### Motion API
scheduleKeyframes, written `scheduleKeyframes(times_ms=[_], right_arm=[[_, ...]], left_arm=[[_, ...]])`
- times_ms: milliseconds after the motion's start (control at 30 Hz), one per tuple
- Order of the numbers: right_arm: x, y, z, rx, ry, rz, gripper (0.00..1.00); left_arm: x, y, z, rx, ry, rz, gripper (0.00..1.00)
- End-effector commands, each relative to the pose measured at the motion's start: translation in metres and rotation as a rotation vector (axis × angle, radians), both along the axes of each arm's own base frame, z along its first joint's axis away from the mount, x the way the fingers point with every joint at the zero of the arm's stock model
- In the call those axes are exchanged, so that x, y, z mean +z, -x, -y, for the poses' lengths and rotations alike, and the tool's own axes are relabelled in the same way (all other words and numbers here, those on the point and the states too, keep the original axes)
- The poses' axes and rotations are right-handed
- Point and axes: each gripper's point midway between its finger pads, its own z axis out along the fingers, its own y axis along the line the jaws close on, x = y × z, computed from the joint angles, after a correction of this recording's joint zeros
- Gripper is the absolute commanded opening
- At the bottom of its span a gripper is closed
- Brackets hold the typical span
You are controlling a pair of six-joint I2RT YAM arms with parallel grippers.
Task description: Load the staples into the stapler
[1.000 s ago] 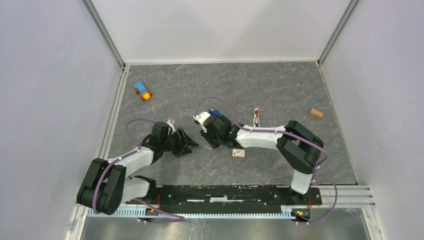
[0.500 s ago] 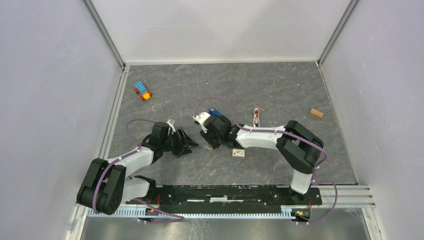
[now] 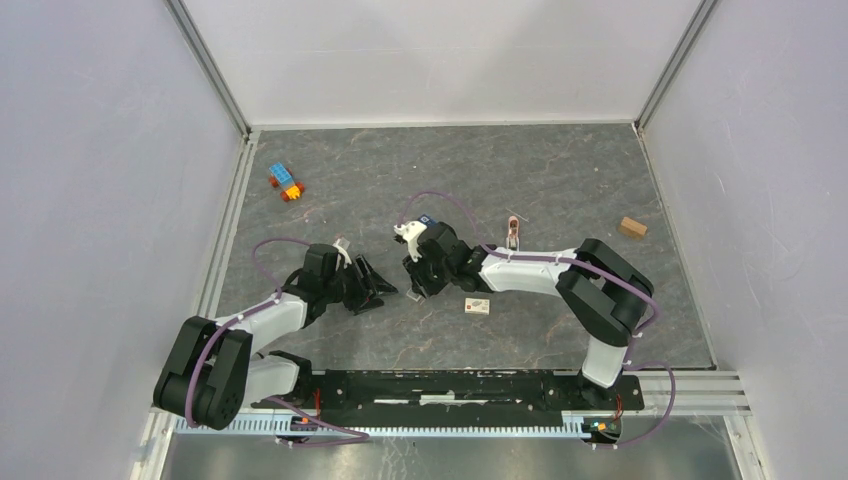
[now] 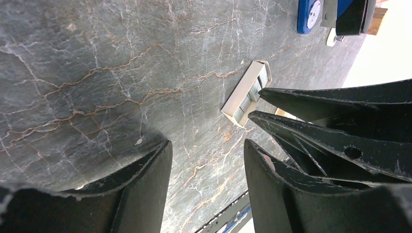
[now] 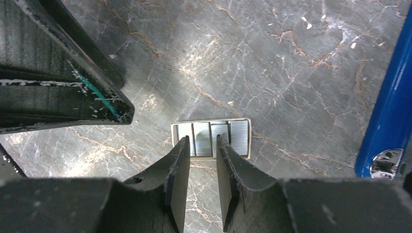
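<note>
Staples (image 5: 211,138) lie flat on the table (image 5: 291,58) directly under the tips of the right end effector (image 5: 202,145). They appear to sit in a shallow pale tray, silvery rows facing up. The two fingers are parted by only a narrow gap, far less than the strip is long, and nothing is between them, so this end effector is released and empty. Its tips meet the strip's near long edge around the middle. I cannot tell whether they touch it or hover just above.

That narrow setting probably suits a pinch across the strip's short side, or a nudge to lift one edge, since a thin flat piece gives little to grip from above.

Across the strip from the right end effector, the left end effector (image 4: 206,150) sits low over the table, pointing at the staples (image 4: 247,92). Its fingers are spread wide with bare table between them, so it is released too. Held there, it could act as a stop if the strip slides, though that is only a guess.

Just beyond the right end effector and to its right, the stapler (image 5: 388,97) rests on the table, near the staples but not touching them. In the top view only a bit of blue stapler (image 3: 428,221) shows past the wrist. Keeping it that close keeps the carry short.

Loading is not yet begun; the grasp comes first.
</note>
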Motion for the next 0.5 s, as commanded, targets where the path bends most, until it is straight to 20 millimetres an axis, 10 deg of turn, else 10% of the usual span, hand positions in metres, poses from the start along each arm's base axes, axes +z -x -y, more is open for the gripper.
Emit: scheduleKeyframes(times_ms=[0,467], right_arm=[[0.022,0.002,-0.009,0.019,-0.059,0.007,0.32],[0.022,-0.018,-0.004,-0.014,0.010,0.083,0.33]], left_arm=[[-0.003,-0.002,-0.003,0.028,-0.004,-0.013,0.63],[-0.004,-0.002,-0.002,0.024,-0.003,-0.016,0.63]])
